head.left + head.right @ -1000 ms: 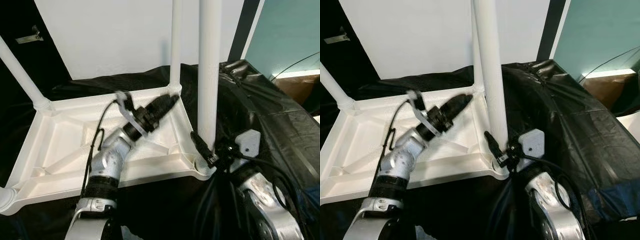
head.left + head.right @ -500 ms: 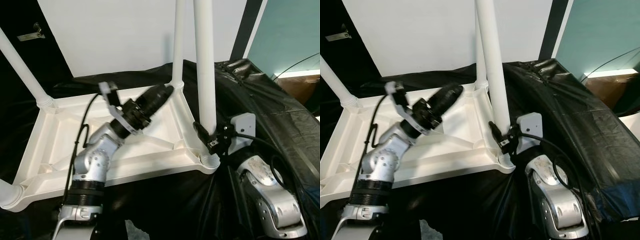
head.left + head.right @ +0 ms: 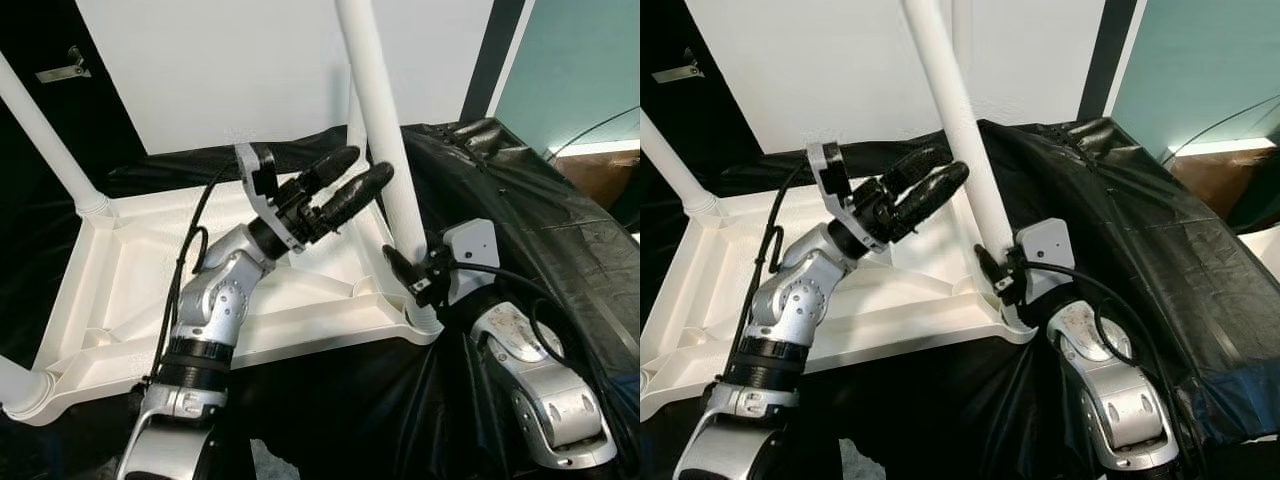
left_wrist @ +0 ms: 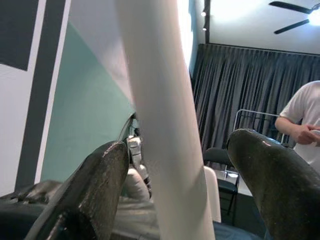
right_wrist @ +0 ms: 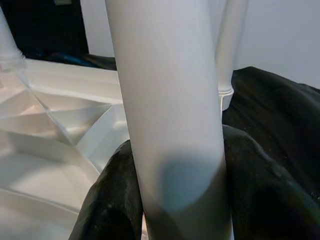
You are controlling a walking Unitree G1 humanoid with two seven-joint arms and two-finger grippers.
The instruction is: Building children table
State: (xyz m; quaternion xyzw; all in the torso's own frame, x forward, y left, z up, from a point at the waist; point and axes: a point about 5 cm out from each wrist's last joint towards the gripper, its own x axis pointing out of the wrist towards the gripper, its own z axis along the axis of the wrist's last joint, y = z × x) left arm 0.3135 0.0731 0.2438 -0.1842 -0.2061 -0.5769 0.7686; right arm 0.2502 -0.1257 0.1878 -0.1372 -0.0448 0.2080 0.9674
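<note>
Left eye view shows the white children table [image 3: 150, 290] lying upside down on a black sheet [image 3: 520, 200], its ribbed underside facing up and its legs pointing up. My right end effector [image 3: 408, 278] is clenched around the near-right leg [image 3: 375, 120], low on it, just above the corner socket where this leg meets the frame. The leg is tilted; its top leans toward my left. In the right wrist view my two black fingers [image 5: 107, 200] press the white tube from both sides.

My left end effector [image 3: 345, 180] is raised over the underside of the table, its fingers spread apart, beside the same leg and higher up than the right one. In the left wrist view the leg [image 4: 165, 125] stands between my two open fingers [image 4: 100, 185]; I cannot tell if they touch it. A person [image 4: 305, 130] in a white shirt stands far behind, before dark curtains [image 4: 235, 95].
</note>
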